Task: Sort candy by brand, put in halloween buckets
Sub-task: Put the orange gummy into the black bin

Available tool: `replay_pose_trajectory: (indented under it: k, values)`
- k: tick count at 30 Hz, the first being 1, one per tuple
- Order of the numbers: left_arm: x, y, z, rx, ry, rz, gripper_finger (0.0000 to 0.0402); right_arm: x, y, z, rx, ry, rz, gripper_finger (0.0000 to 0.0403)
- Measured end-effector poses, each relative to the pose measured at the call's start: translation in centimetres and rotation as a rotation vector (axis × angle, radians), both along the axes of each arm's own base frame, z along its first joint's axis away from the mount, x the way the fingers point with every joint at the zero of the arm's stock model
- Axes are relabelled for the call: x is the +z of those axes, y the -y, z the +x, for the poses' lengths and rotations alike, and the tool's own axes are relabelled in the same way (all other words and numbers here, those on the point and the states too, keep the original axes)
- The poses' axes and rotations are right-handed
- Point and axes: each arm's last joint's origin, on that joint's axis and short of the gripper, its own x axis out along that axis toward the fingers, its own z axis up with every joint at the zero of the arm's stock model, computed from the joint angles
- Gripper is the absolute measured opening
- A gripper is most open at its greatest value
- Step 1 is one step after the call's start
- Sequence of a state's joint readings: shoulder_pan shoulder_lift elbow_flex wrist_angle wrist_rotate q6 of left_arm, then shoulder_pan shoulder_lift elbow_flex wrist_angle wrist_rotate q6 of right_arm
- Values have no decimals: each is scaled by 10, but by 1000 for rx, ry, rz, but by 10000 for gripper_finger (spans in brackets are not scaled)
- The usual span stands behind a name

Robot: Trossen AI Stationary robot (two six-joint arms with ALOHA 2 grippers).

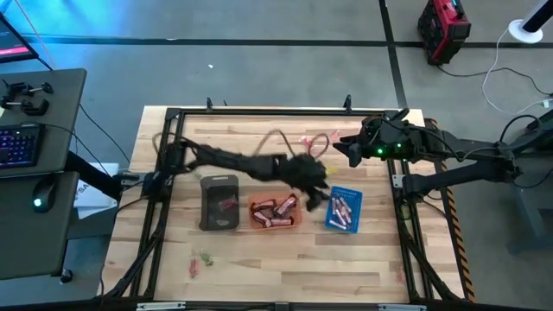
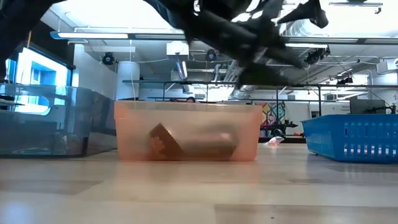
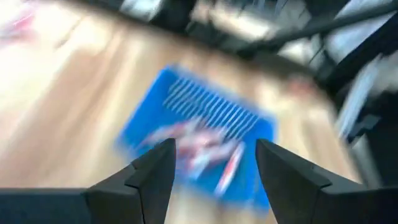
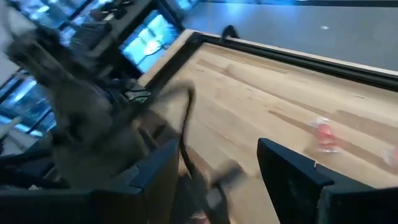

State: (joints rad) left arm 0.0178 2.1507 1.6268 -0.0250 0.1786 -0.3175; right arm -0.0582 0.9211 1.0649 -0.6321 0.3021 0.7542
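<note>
Three buckets crowd mid-table — grey bucket (image 1: 219, 203), orange bucket (image 1: 276, 212), blue bucket (image 1: 344, 209) — with the left arm (image 1: 251, 164) stretched above; the near table (image 1: 285, 268) lies mostly open.

High view looks straight down on the table (image 1: 285, 259); low view sits level at its near edge; both share the orange bucket (image 1: 275, 222).

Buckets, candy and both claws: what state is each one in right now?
Dark bucket: upright, a candy inside.
Orange bucket: upright, several bars inside.
Blue bucket: upright, several candies inside.
Loose candy: on the table.
Left gripper: open, empty, over the blue bucket.
Right gripper: open, empty.
</note>
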Motion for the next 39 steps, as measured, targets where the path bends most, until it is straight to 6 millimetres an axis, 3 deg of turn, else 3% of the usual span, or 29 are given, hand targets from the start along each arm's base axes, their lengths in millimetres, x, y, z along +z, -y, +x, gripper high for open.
replay_pose_trajectory:
  k: [5, 9, 14, 18, 22, 28, 33, 39]
  values:
    - [11, -39, -58, 70, -296, 110, 208, -12, 11, -7, -167, -100, 71, 211]
    - [12, -60, -121, 237, -283, 47, 204, -25, 21, -10, -240, -227, 150, 211]
    - [4, -51, -199, 470, -83, -171, 203, -43, 40, 1, -303, -353, 229, 211]
    - [-1, -39, -235, 568, 47, -234, 203, -65, 73, 24, -395, -411, 280, 211]
    - [5, -41, -247, 585, 84, -131, 203, -96, 118, 42, -488, -461, 356, 211]
    - [28, -61, -246, 570, 150, 50, 203, -150, 173, 50, -638, -516, 510, 211]
    - [45, -80, -246, 634, 199, 74, 203, -186, 191, 50, -734, -553, 683, 211]
    - [56, -96, -248, 604, 219, 145, 203, -199, 200, 52, -864, -505, 714, 211]
